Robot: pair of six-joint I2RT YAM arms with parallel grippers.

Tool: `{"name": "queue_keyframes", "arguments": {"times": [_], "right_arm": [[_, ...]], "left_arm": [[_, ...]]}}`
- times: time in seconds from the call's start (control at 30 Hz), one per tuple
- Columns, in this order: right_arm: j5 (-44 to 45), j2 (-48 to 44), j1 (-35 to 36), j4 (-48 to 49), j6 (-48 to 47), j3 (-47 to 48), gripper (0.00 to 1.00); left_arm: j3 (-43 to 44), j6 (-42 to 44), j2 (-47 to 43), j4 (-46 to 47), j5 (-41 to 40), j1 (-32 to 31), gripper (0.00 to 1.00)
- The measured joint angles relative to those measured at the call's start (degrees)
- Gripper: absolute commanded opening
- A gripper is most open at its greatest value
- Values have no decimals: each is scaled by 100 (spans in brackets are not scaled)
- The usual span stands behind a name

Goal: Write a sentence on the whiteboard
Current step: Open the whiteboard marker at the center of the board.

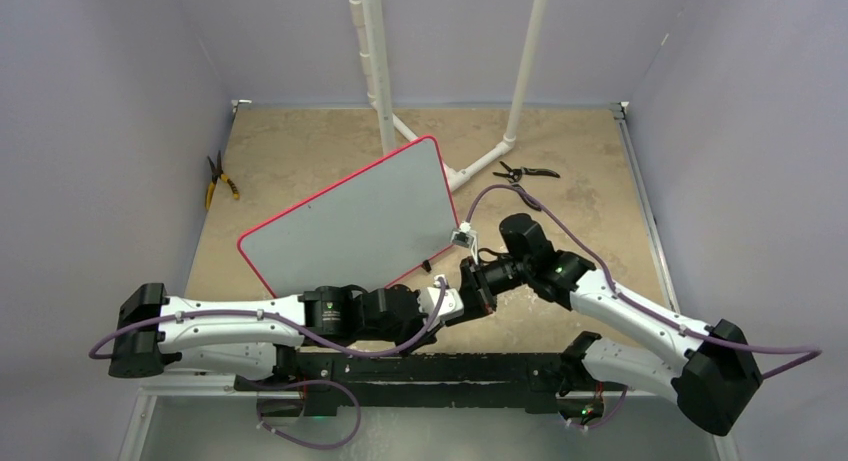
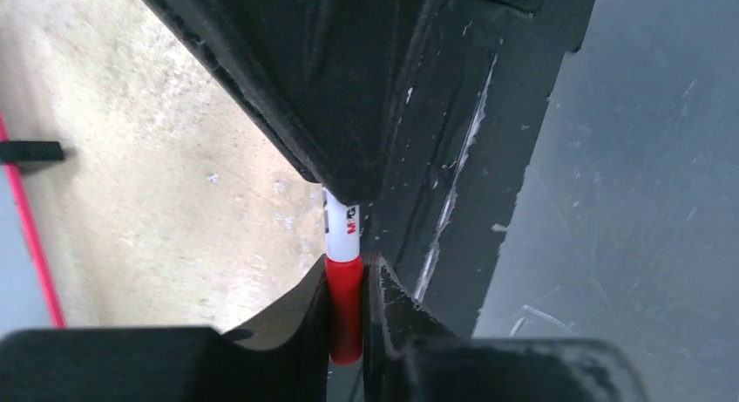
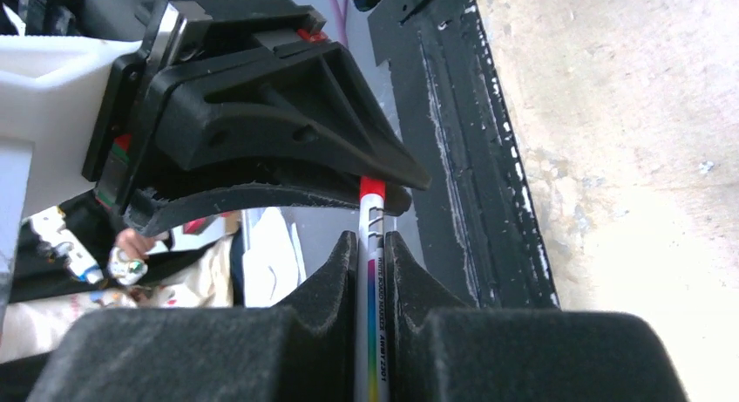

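The whiteboard lies tilted on the tan table, pale grey with a red rim. Its face shows plain grey, and the sentence is out of view. Both grippers meet just off the board's near right corner. My left gripper is closed on the red cap of a marker. My right gripper is shut on the same marker's white barrel, which has a rainbow stripe. In the top view the left gripper and right gripper face each other tip to tip.
Yellow-handled pliers lie at the far left of the table and black pliers at the far right. A white pipe frame stands behind the board. A small camera with the purple cable plugged in is fixed to the right wrist by a white bracket.
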Motion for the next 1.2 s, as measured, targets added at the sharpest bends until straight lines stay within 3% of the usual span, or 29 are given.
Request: {"name": "queue_keyframes", "arguments": {"times": [0.3,0.7,0.97,1.2], "right_arm": [[262,-219,4,-905,-260,481,0],[1198,-245,-341,-3235,-960,2304,0],[1762,205,-389,-4107,-1346,3493,0],[2022,310,-382,-4511,-1410,3956,0]], "left_arm": [[0,48,9,238,-22,7,0],[184,787,-52,1021,-393,138,0],[131,1172,-190,1613,319,839,0],[120,1447,-203,1912,505,962,0]]}}
